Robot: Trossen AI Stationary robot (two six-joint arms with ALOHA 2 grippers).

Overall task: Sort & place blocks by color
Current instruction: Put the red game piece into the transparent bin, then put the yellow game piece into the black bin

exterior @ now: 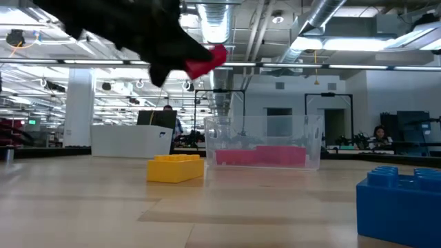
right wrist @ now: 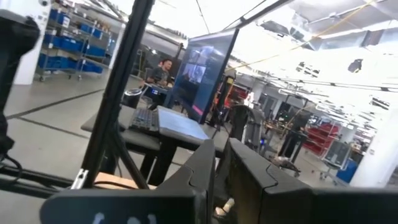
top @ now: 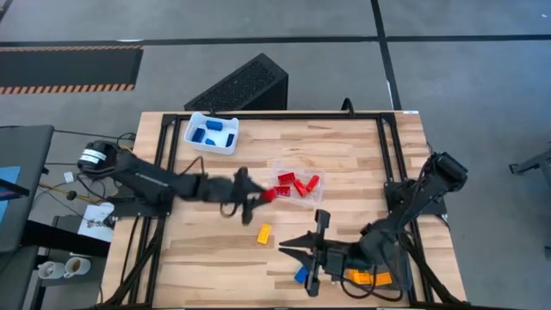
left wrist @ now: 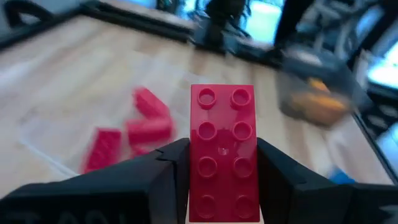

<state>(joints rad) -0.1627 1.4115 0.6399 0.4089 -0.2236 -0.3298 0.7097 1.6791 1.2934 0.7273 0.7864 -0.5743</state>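
One red block (left wrist: pixel 222 152) clamped between left pincer (top: pixel 258 199) fingers, above table, beside clear tray (top: pixel 293 200); right pincer (top: pixel 314 258) slightly open, empty.

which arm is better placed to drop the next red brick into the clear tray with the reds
Left. The left hand is shut on a red brick and hangs just beside the clear tray that holds the other red bricks. The right hand is nearer the front edge, slightly open and empty.
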